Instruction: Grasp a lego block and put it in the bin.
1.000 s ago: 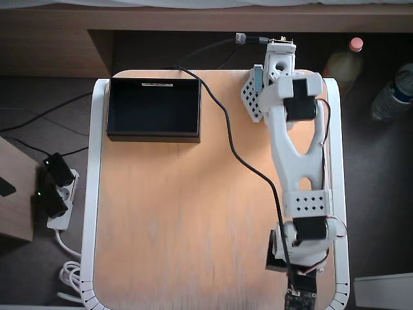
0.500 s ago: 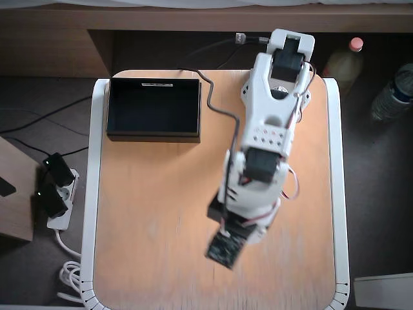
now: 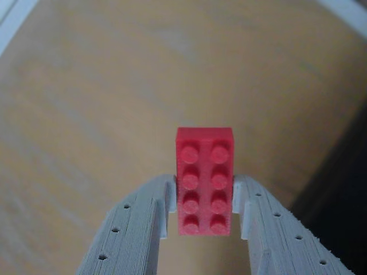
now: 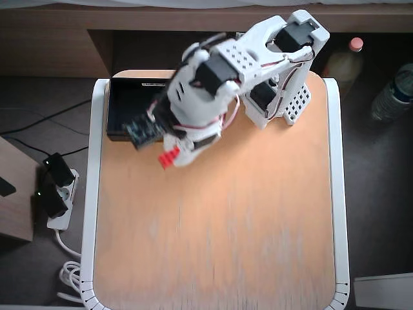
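A: Wooden worktop (image 3: 86,114) fills the wrist view, blurred, with a white edge strip at the top corners. What does the gripper (image 3: 203,215) show?

B: Two white perforated fingers (image 3: 137,229) are clamped on the lego block (image 3: 204,180), one on each long side. Studs face the camera, two columns of four. The block projects beyond the fingertips, clear of the worktop.

A: And the overhead view?

B: The arm (image 4: 245,64) is folded toward the far left corner of the worktop (image 4: 258,219). The gripper (image 4: 173,155) holds the lego block (image 4: 169,157) just beside the near wall of the bin (image 4: 119,113). The bin sits at the far left corner, partly covered by the arm.
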